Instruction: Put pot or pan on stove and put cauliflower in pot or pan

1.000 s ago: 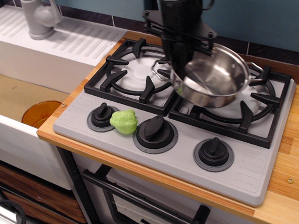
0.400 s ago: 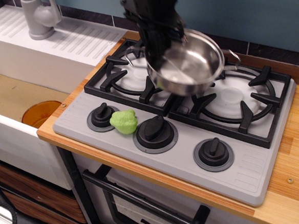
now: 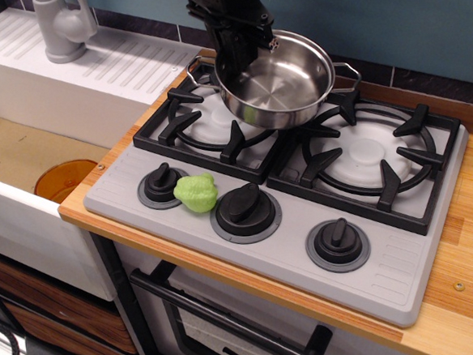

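A shiny steel pan with two wire side handles hangs tilted above the grey stove, over the gap between the left burner grate and the right burner grate. My gripper comes down from the top and is shut on the pan's left rim. The light-green cauliflower lies on the stove's front panel between the left knob and the middle knob. It is well in front of the pan.
A white sink unit with a grey tap stands at the left. An orange bowl sits in the basin. A third knob is at the front right. The wooden counter edge runs along the right.
The gripper has carried the pan up and to the left, from over the right burner toward the back of the left burner. The cauliflower has not moved.
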`<state>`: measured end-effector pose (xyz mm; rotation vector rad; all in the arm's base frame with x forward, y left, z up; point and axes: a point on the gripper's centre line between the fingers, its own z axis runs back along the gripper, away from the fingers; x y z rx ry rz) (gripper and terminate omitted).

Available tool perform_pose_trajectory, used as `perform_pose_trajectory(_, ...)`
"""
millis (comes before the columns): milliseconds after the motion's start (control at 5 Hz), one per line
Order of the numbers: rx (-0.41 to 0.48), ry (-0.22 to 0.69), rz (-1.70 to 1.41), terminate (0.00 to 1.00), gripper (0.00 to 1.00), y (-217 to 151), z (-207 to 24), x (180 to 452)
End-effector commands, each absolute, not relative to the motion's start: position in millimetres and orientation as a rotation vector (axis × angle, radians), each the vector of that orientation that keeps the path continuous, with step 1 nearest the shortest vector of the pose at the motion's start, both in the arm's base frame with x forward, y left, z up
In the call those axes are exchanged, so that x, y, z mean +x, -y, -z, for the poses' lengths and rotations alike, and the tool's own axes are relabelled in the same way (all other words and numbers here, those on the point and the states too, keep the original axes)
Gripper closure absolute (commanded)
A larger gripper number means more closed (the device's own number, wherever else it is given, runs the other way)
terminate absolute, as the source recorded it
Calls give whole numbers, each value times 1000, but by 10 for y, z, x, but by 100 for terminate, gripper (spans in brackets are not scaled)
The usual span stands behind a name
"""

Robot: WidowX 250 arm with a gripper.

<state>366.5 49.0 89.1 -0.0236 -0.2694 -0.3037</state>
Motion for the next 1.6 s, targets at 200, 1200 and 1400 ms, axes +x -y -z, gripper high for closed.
perform_pose_trajectory(200,-18,324,349,0,100,-830,-997,4099)
perform_pose_trajectory(1200,-10,320,295,0,0,-1089,-788,3867)
perform_pose_trajectory(1400,-16,320,291,0,0,-1061,-786,3848)
